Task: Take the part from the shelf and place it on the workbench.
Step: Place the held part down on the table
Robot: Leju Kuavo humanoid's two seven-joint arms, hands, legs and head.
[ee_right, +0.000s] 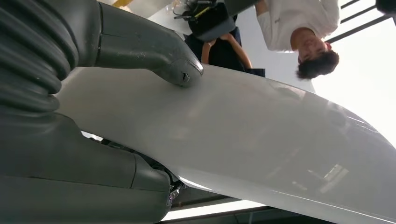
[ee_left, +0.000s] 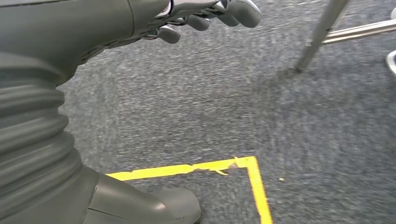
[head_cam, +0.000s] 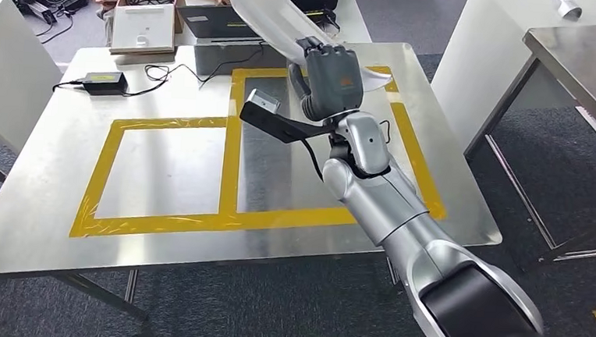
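My right hand (head_cam: 330,78) grips a long white curved part (head_cam: 277,19) above the far right of the metal workbench (head_cam: 170,164). The part sticks out past the hand toward the bench's far edge, and a short end (head_cam: 378,80) shows on the hand's other side. In the right wrist view the thumb (ee_right: 154,51) presses on the glossy white part (ee_right: 261,135), with the fingers wrapped under it. My left hand (ee_left: 205,16) hangs over grey carpet with its fingers stretched out and nothing in them.
Yellow tape marks two rectangles (head_cam: 233,157) on the bench. A power adapter with cable (head_cam: 103,81), a cardboard box (head_cam: 144,14) and a laptop (head_cam: 222,23) lie at the far edge. A person (ee_right: 303,28) sits beyond. Another metal table (head_cam: 591,53) stands on the right.
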